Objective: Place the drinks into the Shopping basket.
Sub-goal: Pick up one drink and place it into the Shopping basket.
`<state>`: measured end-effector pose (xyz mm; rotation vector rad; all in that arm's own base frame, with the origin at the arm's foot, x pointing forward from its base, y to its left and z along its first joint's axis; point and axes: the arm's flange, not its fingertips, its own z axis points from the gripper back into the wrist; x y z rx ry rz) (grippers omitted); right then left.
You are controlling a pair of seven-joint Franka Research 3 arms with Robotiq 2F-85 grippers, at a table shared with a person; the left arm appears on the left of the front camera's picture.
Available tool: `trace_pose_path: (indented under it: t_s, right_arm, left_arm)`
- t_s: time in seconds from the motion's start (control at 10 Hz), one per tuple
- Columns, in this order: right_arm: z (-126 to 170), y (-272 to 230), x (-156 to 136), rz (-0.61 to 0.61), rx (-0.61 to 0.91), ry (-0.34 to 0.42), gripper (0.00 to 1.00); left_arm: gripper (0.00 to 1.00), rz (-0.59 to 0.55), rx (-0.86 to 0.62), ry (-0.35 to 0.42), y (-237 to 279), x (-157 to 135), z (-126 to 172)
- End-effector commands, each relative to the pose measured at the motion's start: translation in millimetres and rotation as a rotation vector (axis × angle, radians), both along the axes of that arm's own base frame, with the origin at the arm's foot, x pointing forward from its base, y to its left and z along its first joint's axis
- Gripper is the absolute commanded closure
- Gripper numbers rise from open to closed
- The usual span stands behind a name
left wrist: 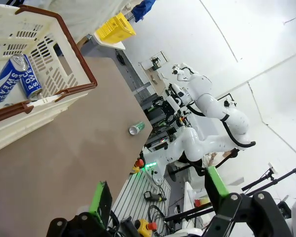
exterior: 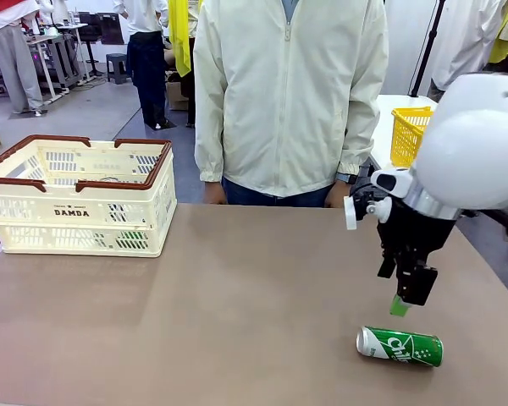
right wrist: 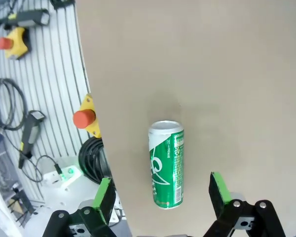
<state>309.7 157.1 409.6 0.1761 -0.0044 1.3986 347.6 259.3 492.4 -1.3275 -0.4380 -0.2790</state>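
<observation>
Front: green can [exterior: 400,345] lying on its side on the table [exterior: 237,304], long axis left-right, directly below right gripper [exterior: 404,301]; basket [exterior: 76,203], marked "DAMDA", well apart at far left.

Left wrist: left gripper [left wrist: 158,197] spread, empty; two blue "POCARI SWEAT" cans [left wrist: 15,76] in basket.

Right wrist: fingers apart, green can between and beyond them, its long axis running away from the camera.

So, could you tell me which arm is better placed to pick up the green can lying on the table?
Right: its open tool hovers directly above the green metal can, fingers not yet around it.
</observation>
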Motion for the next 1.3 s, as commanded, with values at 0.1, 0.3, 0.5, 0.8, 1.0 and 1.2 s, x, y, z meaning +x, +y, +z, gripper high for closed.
trace_pose_path:
  t_s: [0.1, 0.3, 0.5, 0.8, 1.0, 1.2]
  right_arm:
    - [-85, -30, -50, 0.073, -0.058, 0.056, 0.0]
    - [-100, -27, -50, 0.087, -0.12, 0.137, 0.0]
    - [-117, -25, -54, 0.044, -0.192, 0.14, 0.0]
    - [-138, -31, -65, -0.004, -0.193, 0.006, 0.0]
    - [-148, -29, -71, 0.032, -0.194, -0.016, 0.0]
    - [-156, -31, -75, 0.116, -0.248, 0.032, 0.0]
  left_arm:
    - [0.0, 0.01, -0.015, 0.003, -2, 0, 5]
    - [0.0, 0.01, -0.015, 0.003, -2, 0, 5]
    - [0.0, 0.01, -0.015, 0.003, -2, 0, 5]
    - [0.0, 0.01, -0.015, 0.003, -2, 0, 5]
    - [0.0, 0.01, -0.015, 0.003, -2, 0, 5]
    - [0.0, 0.01, -0.015, 0.003, -2, 0, 5]
